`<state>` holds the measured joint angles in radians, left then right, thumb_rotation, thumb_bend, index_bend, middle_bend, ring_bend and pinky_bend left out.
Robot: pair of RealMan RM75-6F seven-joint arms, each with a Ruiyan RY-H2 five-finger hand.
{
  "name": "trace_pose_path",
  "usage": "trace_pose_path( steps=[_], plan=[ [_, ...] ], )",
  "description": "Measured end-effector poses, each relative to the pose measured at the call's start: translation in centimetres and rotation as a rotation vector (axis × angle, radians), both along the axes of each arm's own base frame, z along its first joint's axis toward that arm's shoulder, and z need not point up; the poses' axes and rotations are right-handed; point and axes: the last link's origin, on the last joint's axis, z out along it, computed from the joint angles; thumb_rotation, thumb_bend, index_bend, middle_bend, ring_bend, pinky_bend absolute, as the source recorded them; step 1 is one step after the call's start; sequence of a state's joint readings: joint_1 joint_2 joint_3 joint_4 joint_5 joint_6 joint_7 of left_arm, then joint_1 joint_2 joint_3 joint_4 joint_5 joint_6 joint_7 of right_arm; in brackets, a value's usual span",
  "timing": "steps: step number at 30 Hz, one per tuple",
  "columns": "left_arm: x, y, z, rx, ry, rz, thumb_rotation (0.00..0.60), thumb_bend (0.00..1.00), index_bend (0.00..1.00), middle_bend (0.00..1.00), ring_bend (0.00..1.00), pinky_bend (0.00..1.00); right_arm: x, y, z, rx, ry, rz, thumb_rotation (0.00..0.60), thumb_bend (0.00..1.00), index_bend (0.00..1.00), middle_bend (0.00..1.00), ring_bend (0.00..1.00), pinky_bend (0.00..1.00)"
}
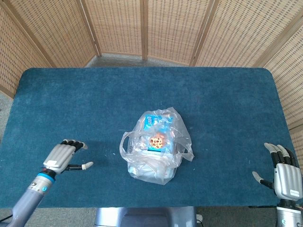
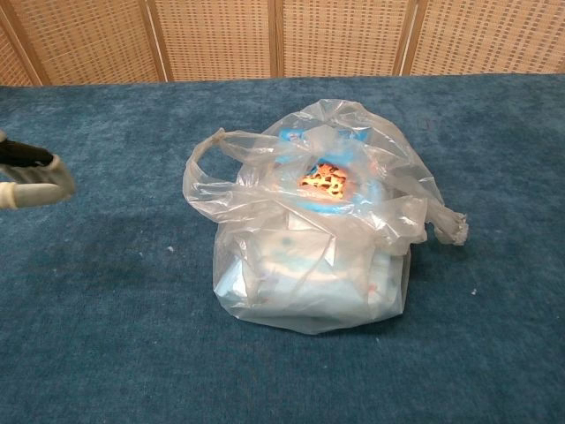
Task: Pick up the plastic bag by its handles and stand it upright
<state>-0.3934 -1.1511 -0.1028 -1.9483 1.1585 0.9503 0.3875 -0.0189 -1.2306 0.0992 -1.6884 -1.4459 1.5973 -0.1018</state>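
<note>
- The plastic bag lies slumped mid-bench, its handles limp and splayed to either side; a grab could close on film rather than a loop.
- Lifted by one handle only, the box inside may tip out.
- Left hand, fingers apart and empty, is near; right hand, likewise spread and empty, sits well apart at the bench edge.

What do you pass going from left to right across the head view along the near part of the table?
The silver left hand → the clear plastic bag holding blue packets → the silver right hand.
</note>
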Motion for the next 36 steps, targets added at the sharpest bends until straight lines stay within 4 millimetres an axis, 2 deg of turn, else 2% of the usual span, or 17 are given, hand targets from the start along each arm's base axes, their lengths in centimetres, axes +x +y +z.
trace_pose_path(
  steps=[5, 14, 24, 36],
  plan=[
    [1.6, 1.1, -1.6, -0.077, -0.063, -0.002, 0.0, 0.04, 0.2, 0.17, 0.13, 0.2, -0.2, 0.3, 0.3, -0.012, 0.0, -0.006, 0.6, 0.13, 0.16, 0.21, 0.14, 0.09],
    [4.0, 2.6, -4.0, -0.192, -0.185, 0.001, 0.0, 0.04, 0.2, 0.17, 0.13, 0.21, -0.5, 0.4, 0.8, -0.026, 0.002, -0.012, 0.598, 0.13, 0.16, 0.21, 0.14, 0.09],
    [7.6, 4.7, -7.0, -0.27, -0.269, -0.043, 0.0, 0.05, 0.2, 0.17, 0.13, 0.22, -0.6, 1.0, 1.3, -0.049, 0.002, -0.015, 0.6, 0.13, 0.16, 0.21, 0.14, 0.09],
    [12.0, 6.5, -9.1, -0.391, -0.538, 0.057, 0.0, 0.04, 0.2, 0.17, 0.13, 0.24, -0.3, 1.2, 1.6, -0.065, -0.002, 0.005, 0.6, 0.13, 0.15, 0.21, 0.14, 0.09]
  ],
)
